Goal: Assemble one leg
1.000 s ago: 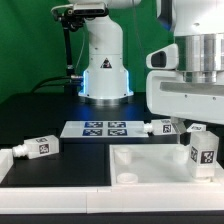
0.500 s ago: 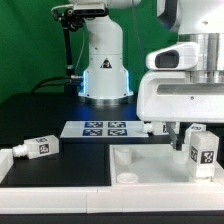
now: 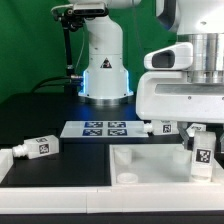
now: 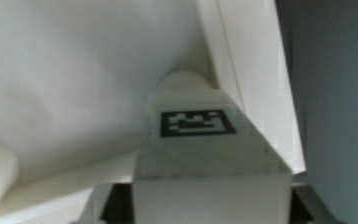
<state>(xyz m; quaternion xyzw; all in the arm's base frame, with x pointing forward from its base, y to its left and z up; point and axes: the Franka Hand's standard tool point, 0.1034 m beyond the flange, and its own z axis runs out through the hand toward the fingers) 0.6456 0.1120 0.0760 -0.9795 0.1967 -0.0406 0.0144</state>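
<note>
My gripper (image 3: 198,143) is shut on a white leg (image 3: 202,155) with a black-and-white tag and holds it upright over the right part of the large white frame (image 3: 150,165). In the wrist view the leg (image 4: 201,140) fills the middle, its blocky end squeezed between the dark fingers (image 4: 115,203), its tip against the white frame (image 4: 87,90). A second leg (image 3: 30,148) lies on the table at the exterior view's left. A third leg (image 3: 160,127) lies behind the frame, partly hidden by my hand.
The marker board (image 3: 98,129) lies flat behind the frame. The robot base (image 3: 103,60) stands at the back. A round socket (image 3: 126,177) shows in the frame's near left corner. The table is black.
The hand with the leg stayed about where it was at the frame's right side. The other legs have not moved.
</note>
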